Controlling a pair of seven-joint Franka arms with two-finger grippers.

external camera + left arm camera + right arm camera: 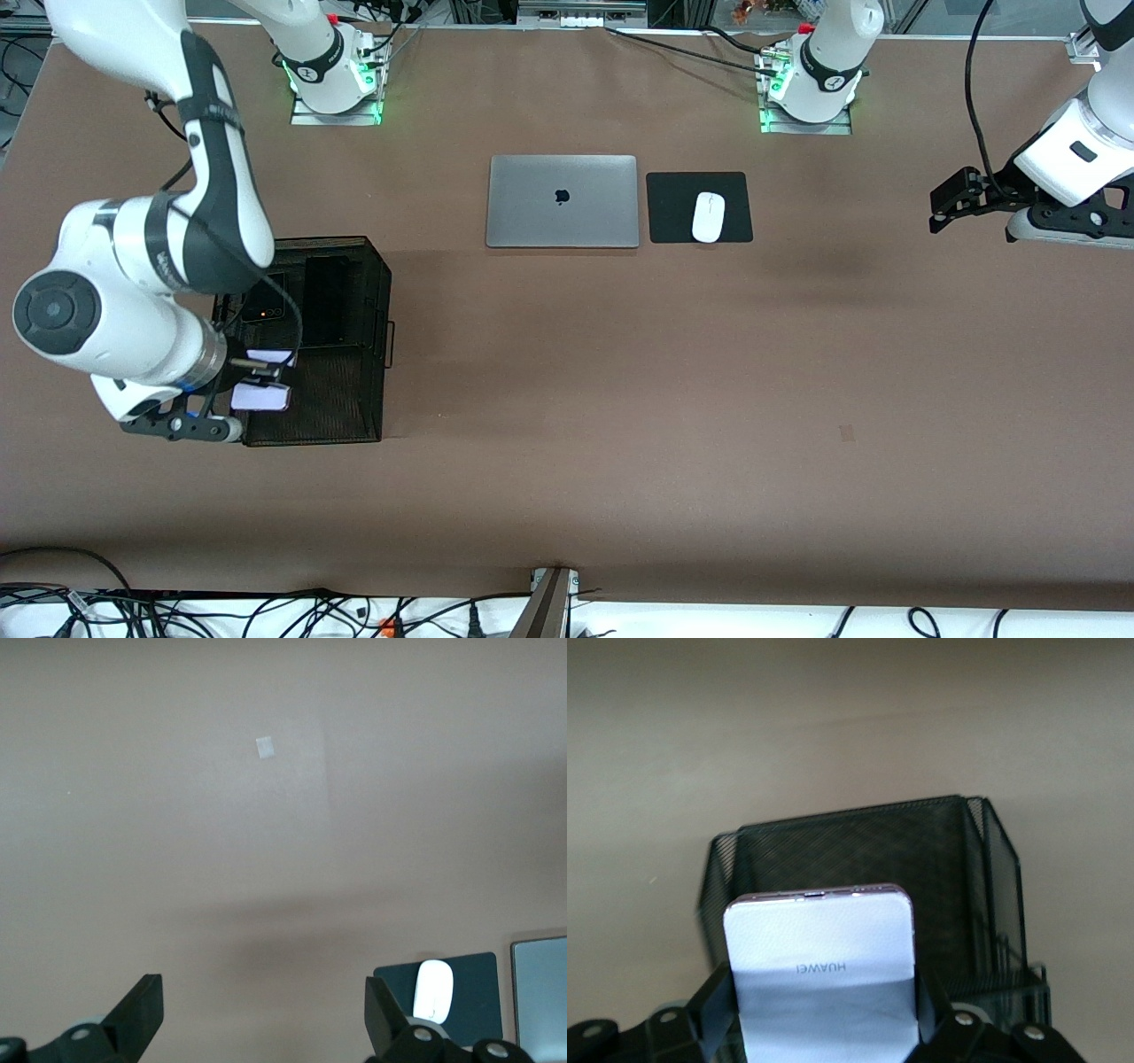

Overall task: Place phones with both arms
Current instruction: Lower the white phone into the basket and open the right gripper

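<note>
Lavender phone (819, 979), marked HUAWEI, clamped in right gripper (252, 379) over black mesh basket (354, 416). Left gripper (263, 1014) waits, fingers spread, holding nothing.

Big brown table (567, 399) here. Black mesh basket (341, 390) sits near the right arm's end. Closed grey laptop (563, 201) is up by the edge where the bases stand, with a black mousepad (673, 208) just beside it carrying a white mouse (708, 217).
</note>
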